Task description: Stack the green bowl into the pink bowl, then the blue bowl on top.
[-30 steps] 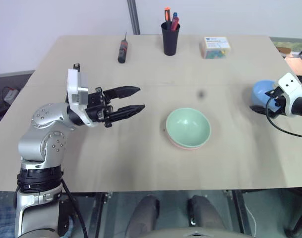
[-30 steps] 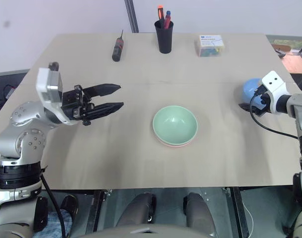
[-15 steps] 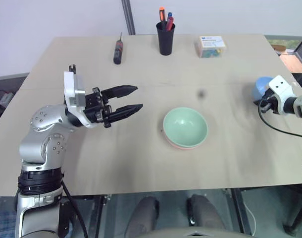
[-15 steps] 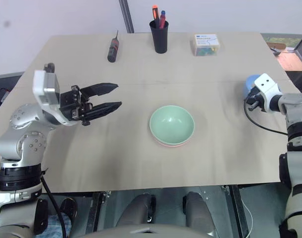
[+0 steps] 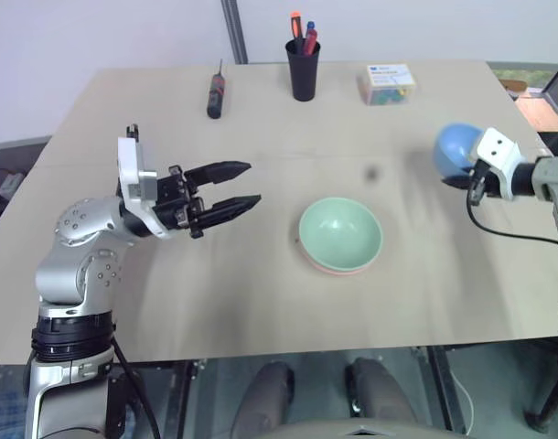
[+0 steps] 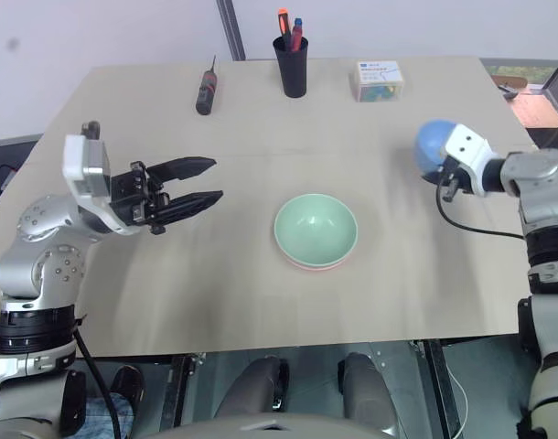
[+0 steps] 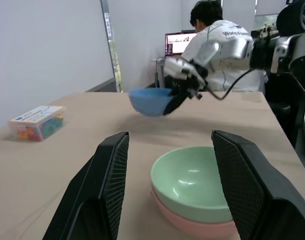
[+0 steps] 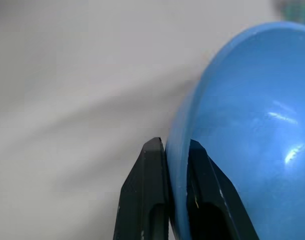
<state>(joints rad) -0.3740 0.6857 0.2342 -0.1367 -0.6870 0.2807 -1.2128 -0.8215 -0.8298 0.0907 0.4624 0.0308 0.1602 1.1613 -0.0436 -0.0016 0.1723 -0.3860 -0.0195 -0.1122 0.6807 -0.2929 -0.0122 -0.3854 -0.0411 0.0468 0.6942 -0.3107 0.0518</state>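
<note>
Right gripper [image 8: 175, 150] clamped on the rim of the blue bowl [image 5: 455, 149], held above the table [image 5: 261, 293] near its right edge. Green bowl [image 5: 340, 232] nested in pink bowl [image 7: 192, 227] at table centre. Left gripper [image 5: 233, 186] spread, holding nothing.

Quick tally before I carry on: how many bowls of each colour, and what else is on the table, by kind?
Green bowl: 1, nested in the pink
Pink bowl: 1
Blue bowl: 1, in the right gripper, off the table
Screwdriver: 1
Black pen cup: 1
Small clear box: 1
Total: 6
</note>
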